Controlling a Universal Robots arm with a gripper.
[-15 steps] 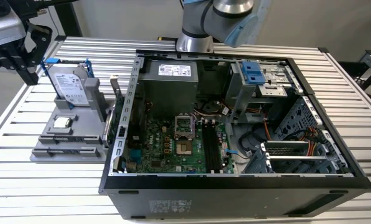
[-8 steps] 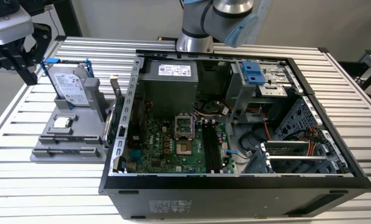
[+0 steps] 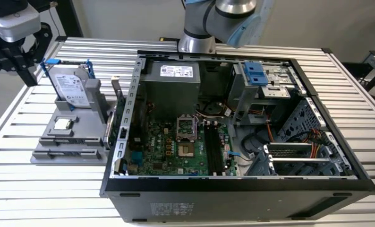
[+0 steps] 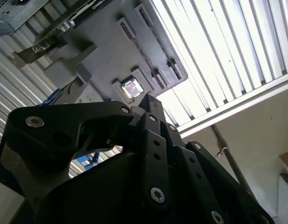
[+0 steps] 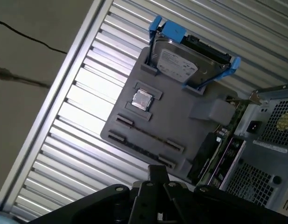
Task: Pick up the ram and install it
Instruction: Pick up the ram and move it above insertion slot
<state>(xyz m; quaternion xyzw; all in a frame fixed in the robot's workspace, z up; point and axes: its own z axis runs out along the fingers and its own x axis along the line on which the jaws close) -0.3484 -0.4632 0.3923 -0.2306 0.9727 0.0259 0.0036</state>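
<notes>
A grey holder tray (image 3: pixel 49 130) (image 5: pixel 181 116) lies on the slatted table at the exterior view's left, beside the open computer case (image 3: pixel 238 182). In the first wrist view a thin dark strip (image 5: pixel 140 150) sits in the tray's clip slot near its edge; it may be the ram, but I cannot tell. The black memory slots (image 3: pixel 213 151) run along the green motherboard inside the case. My gripper (image 3: pixel 14 61) (image 5: pixel 158 175) (image 4: pixel 151 105) hangs high above the table beyond the tray's far left corner, touching nothing.
On the tray a silver hard drive with blue rails (image 3: pixel 71 85) (image 5: pixel 179 63) stands upright, with a small square processor chip (image 3: pixel 63 124) (image 5: pixel 142 99) (image 4: pixel 132 87) below it. A dark card (image 3: pixel 110 124) (image 5: pixel 211 149) stands between tray and case. The arm's base (image 3: pixel 197 42) rises behind the case.
</notes>
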